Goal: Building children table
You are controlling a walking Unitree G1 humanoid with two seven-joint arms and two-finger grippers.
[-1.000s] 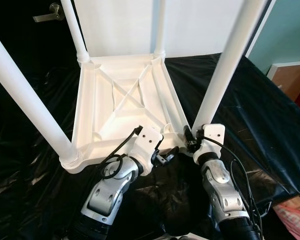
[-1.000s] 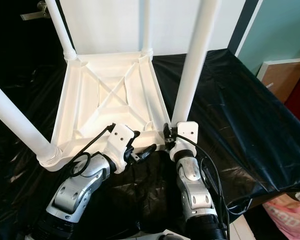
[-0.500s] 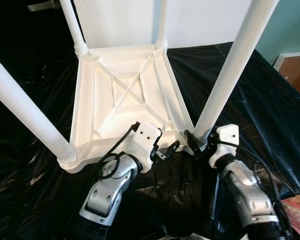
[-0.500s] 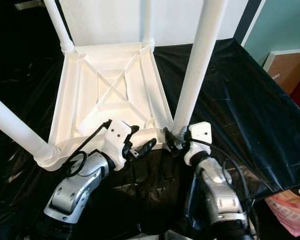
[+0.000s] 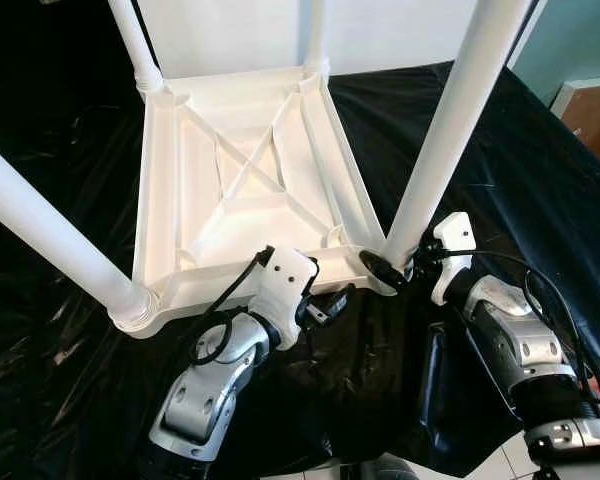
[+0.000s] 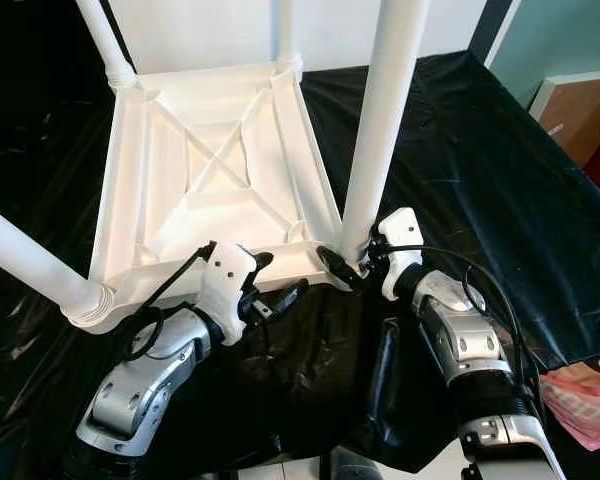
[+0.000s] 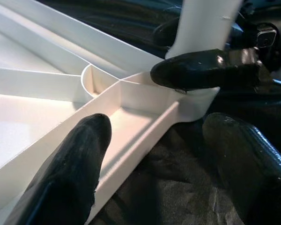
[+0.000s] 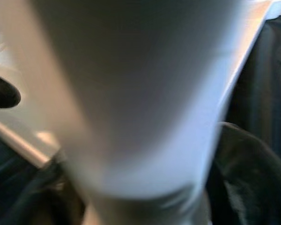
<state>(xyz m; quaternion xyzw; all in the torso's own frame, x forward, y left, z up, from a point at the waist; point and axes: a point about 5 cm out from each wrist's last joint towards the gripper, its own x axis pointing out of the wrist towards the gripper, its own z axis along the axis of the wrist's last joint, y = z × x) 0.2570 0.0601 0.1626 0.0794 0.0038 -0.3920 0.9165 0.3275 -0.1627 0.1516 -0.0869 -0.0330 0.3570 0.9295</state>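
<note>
Two pincers meet the upturned table (image 5: 242, 190): right pincer (image 5: 388, 272) grips its near leg (image 5: 446, 132), left pincer (image 5: 320, 300) gapes astride its rim.

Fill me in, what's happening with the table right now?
The white table lies upside down on black sheeting, all four legs standing in its corners. The right gripper is at the base of the near right leg, fingers around it. The left gripper sits at the near rim beside that corner, open, one finger over the rim and the other outside it.
</note>
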